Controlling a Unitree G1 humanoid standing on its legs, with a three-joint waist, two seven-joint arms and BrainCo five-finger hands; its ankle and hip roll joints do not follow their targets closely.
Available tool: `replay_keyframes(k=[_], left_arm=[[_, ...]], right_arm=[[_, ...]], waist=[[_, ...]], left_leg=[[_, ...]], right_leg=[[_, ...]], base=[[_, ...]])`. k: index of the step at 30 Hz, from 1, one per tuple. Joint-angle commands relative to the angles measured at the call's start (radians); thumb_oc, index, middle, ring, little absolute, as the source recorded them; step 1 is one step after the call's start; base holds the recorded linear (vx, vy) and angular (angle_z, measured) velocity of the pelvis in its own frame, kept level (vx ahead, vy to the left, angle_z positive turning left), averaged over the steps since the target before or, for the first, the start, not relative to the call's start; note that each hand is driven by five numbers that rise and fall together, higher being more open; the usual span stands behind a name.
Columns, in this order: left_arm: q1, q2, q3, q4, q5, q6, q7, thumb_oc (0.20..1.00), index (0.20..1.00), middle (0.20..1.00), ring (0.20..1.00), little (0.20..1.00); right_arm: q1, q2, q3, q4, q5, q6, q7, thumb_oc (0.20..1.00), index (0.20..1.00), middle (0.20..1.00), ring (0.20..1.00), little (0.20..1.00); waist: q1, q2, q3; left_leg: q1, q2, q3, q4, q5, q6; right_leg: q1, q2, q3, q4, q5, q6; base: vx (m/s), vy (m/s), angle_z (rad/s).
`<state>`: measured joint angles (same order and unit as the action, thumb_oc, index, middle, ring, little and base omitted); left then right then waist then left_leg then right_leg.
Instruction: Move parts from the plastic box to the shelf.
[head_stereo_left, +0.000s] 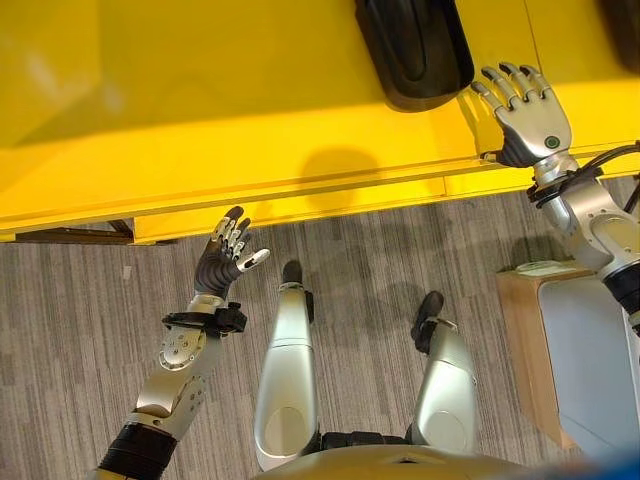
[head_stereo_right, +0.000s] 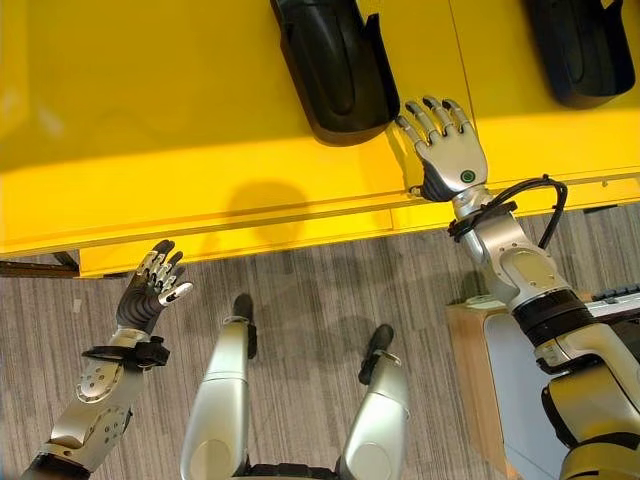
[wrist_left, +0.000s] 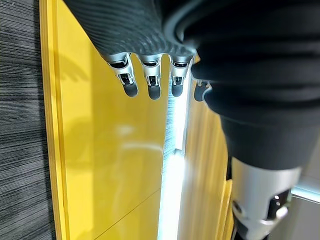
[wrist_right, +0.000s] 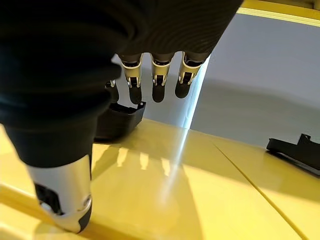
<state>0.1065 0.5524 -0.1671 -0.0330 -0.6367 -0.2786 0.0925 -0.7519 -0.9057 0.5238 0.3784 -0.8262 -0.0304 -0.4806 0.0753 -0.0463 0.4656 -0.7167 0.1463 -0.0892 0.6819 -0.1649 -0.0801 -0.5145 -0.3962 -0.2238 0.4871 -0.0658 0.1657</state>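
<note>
Above, right hand (head_stereo_right: 452, 150) beside black part (head_stereo_right: 335, 65)

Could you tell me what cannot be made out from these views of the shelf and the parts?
- The black part beside the right hand: its far end is cut off by the eye view's top edge.
- A second black part: cut off by the top and right edges.
- The yellow shelf: its full extent runs past the frame.
- The left hand is open, holding nothing.

Two black parts (head_stereo_right: 335, 65) (head_stereo_right: 585, 45) — one yellow shelf (head_stereo_right: 150, 130).

Silver arms, dark-tipped right hand (head_stereo_right: 452, 150).
</note>
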Motion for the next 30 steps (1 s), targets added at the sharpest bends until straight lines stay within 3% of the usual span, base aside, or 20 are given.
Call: replay_keyframes(k=[1,17,30], left_arm=[[0.023,0.014,-0.011,-0.040,0.023,-0.061,-0.017,1.000,1.000,1.000,1.000,1.000],[0.027,0.017,-0.008,-0.039,0.019,-0.060,-0.024,1.000,1.000,1.000,1.000,1.000],[0.031,0.014,-0.002,-0.046,0.026,-0.059,-0.019,1.000,1.000,1.000,1.000,1.000]], right_arm=[[-0.004,0.054,0.032,0.101,0.027,-0.008,0.040,1.000,1.000,1.000,1.000,1.000],[0.027,0.091,0.063,0.097,0.043,-0.034,0.067,1.000,1.000,1.000,1.000,1.000],[0.034,0.114,0.112,-0.035,0.053,-0.086,0.116,1.000,1.000,1.000,1.000,1.000]], waist=[[0.035,0.014,0.018],[0.031,0.013,0.021],[0.034,0.003,0.024]], left_leg=[[0.021,-0.019,0.023,-0.056,0.005,0.018],[0.015,-0.015,0.025,-0.049,0.004,0.018],[0.022,-0.017,0.027,-0.058,0.006,0.020]], right_leg=[[-0.068,0.016,-0.009,0.229,-0.113,-0.053],[-0.074,0.021,-0.006,0.232,-0.114,-0.054],[-0.067,0.021,-0.007,0.225,-0.108,-0.048]], base=[[0.00,0.000,0.00],[0.00,0.000,0.00],[0.00,0.000,0.00]])
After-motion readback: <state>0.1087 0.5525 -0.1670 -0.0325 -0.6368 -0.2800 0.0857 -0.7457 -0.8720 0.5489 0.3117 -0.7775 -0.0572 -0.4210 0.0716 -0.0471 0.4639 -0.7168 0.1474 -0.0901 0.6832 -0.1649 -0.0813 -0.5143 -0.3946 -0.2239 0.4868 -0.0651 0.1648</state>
